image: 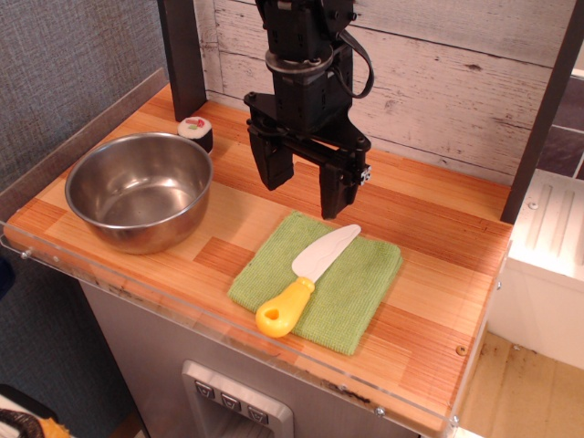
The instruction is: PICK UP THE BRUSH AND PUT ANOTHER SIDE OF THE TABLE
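The brush (196, 131) is a small black cylinder with a white top and a red and green centre. It stands at the back left of the wooden table (438, 274), just behind the steel bowl. My gripper (304, 193) hangs above the middle of the table, to the right of the brush and well apart from it. Its two black fingers are spread apart with nothing between them.
A steel bowl (140, 189) sits at the front left. A green cloth (351, 274) lies at the front centre with a yellow-handled white toy knife (306, 276) on it. A dark post (185, 55) stands behind the brush. A clear plastic rim (228, 333) edges the table.
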Controlling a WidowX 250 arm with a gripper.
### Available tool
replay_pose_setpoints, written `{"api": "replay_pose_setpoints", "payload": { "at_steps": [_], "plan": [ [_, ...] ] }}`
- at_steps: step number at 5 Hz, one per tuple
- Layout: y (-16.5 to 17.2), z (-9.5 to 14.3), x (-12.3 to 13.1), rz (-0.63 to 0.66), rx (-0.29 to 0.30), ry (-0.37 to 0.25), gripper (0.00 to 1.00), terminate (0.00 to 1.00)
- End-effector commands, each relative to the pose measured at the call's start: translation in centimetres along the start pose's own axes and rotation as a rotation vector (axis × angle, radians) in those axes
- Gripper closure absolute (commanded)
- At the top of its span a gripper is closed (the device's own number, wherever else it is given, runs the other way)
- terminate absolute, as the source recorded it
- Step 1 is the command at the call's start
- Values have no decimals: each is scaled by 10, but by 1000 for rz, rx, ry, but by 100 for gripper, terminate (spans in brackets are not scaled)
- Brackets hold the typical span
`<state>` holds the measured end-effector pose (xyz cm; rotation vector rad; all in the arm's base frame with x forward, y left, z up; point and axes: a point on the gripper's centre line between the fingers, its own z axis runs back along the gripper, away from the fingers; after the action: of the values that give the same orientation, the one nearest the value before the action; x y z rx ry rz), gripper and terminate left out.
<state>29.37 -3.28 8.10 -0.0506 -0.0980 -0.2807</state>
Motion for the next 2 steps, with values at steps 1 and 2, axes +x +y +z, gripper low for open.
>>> {"api": "replay_pose_setpoints", "payload": {
  "at_steps": [1, 2],
  "plan": [
    [0, 0, 0, 0, 0, 0, 0, 0],
    [33, 5, 6, 57, 31, -5, 0, 0]
  ]
}}
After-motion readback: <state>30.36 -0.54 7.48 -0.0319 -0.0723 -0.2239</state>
